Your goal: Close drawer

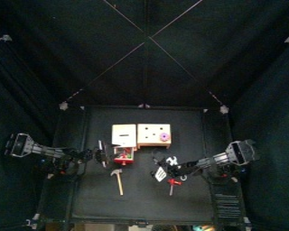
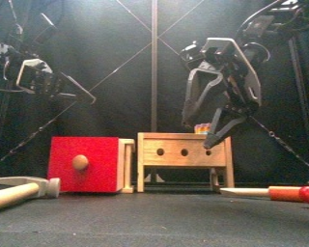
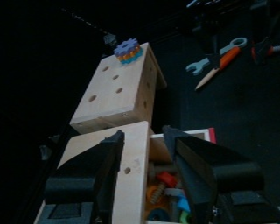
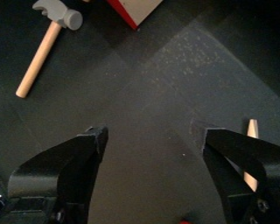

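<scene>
Top view first: the small black table (image 1: 144, 194) sits in the middle of the curtained pen, with two tan wooden boxes side by side toward its far half. The plain tan box (image 1: 123, 134) is on the picture's left and the box with the purple toy gears on top is just to its right. The drawer (image 1: 122, 158) juts out of the plain box toward the table's front, its red front facing the near edge, so it stands open. A small hammer (image 1: 116, 179) lies just in front of it, handle pointing toward the front edge.

The left gripper (image 1: 97, 155) hangs just beside the drawer on the picture's left; whether it touches the drawer cannot be told from above. In the left wrist view its two jaws stand spread apart with nothing between them, framing the plain box and the open drawer below (colourful bits show inside the tray, too small to name). Beyond them in that view lies a light blue wrench beside a tool with an orange handle (image 3: 220, 60).

The right gripper (image 1: 169, 165) hovers over the table's right part, well clear of the drawer. The right wrist view shows its jaws wide apart over bare tabletop, gripping nothing, with the hammer (image 4: 45, 44) off to one side.

From the front camera, the drawer's red face with its round knob (image 2: 82, 163) stands near and large at the left, the other box (image 2: 185, 158) behind it toward the middle, and the right gripper (image 2: 218, 123) hangs above that box.
</scene>
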You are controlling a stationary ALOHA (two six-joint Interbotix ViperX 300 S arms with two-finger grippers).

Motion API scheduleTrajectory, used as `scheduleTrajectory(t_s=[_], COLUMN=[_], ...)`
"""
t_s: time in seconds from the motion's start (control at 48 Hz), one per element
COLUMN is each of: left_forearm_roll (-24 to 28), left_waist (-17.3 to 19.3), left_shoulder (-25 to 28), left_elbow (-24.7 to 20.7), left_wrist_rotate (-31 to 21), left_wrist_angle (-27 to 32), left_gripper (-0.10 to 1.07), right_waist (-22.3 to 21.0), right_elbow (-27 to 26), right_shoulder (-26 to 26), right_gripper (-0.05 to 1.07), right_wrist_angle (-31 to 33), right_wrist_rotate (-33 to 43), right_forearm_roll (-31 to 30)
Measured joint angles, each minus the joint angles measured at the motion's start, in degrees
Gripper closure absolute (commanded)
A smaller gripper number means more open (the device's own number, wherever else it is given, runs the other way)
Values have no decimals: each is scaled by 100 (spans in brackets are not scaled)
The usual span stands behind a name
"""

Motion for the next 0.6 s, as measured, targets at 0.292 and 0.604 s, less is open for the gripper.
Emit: scheduleTrajectory(t_s=[0.292,0.604], left_forearm_roll=[-70,-255], left_waist=[-264,-237], left_shoulder=[-9,-9], left_elbow=[0,0], left_wrist_rotate=[-369,-1362], left_wrist_angle=[-35,-272], left_gripper=[17,17], right_waist=[448,598], right_elbow=[281,88], right_shoulder=[-352,-308], right_gripper=[-1,-1], right_wrist_angle=[835,958], right_wrist_rotate=[9,26], right_forearm_roll=[492,-141])
